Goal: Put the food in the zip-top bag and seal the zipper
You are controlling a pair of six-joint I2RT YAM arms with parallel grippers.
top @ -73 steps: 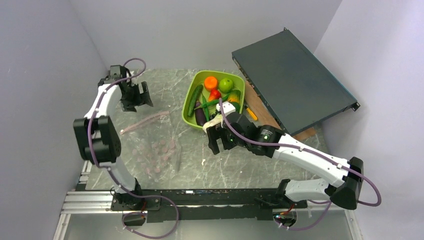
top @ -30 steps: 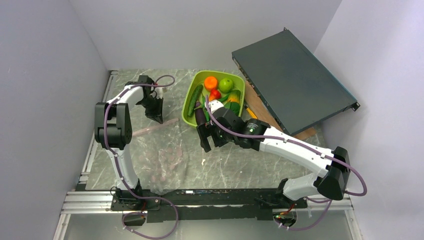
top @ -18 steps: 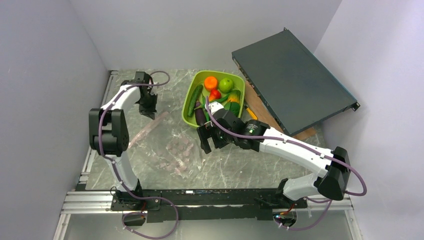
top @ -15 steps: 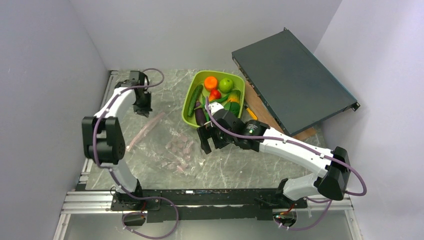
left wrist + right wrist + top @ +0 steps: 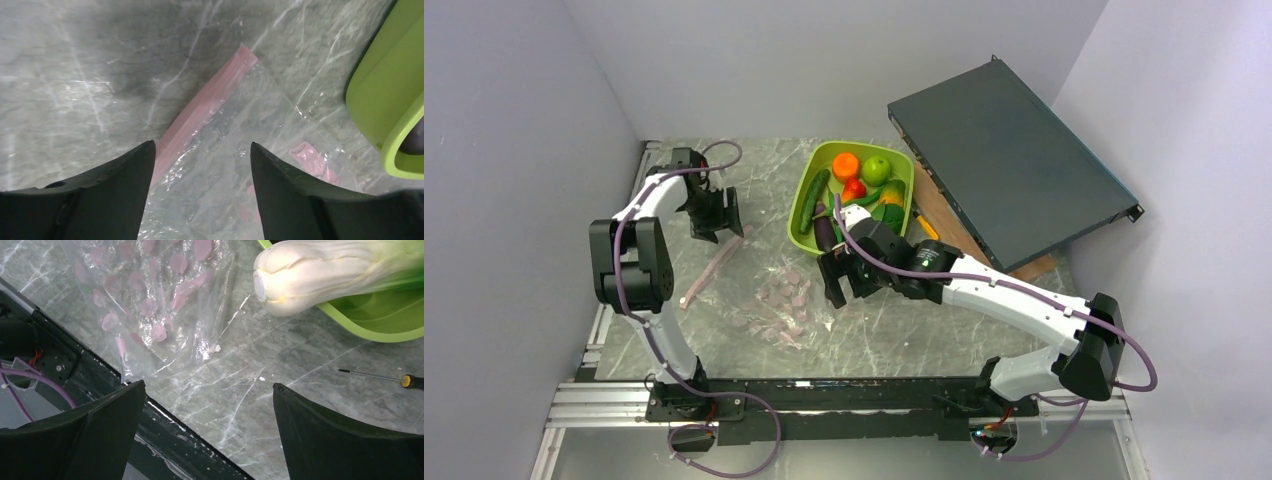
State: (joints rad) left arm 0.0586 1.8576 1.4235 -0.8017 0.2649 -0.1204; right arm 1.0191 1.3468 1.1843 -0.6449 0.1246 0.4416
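Note:
The clear zip-top bag (image 5: 769, 300) with pink prints lies flat on the table. Its pink zipper strip (image 5: 714, 265) runs diagonally along the bag's left edge. My left gripper (image 5: 714, 212) is open and empty over the strip's far end; in the left wrist view the strip (image 5: 200, 107) and bag (image 5: 235, 150) lie between the fingers. My right gripper (image 5: 834, 282) is open and empty just right of the bag (image 5: 150, 305). The orange (image 5: 845, 165), green apple (image 5: 876, 169), red pepper (image 5: 854, 188), cucumber (image 5: 814, 200) and eggplant (image 5: 824, 232) sit in the tray. The leek (image 5: 340, 270) hangs over its rim.
The lime-green tray (image 5: 802, 215) stands behind the right gripper and shows in both wrist views (image 5: 385, 90) (image 5: 380, 320). A black flat box (image 5: 1009, 160) leans at the back right over a wooden board (image 5: 944, 215). A screwdriver (image 5: 400, 380) lies beside the tray. The black front rail (image 5: 50, 355) is near.
The bag has slid to the right and turned, so its strip now lies diagonally. My left gripper swung about over the strip's far end. My right gripper shifted slightly left, then stayed still.

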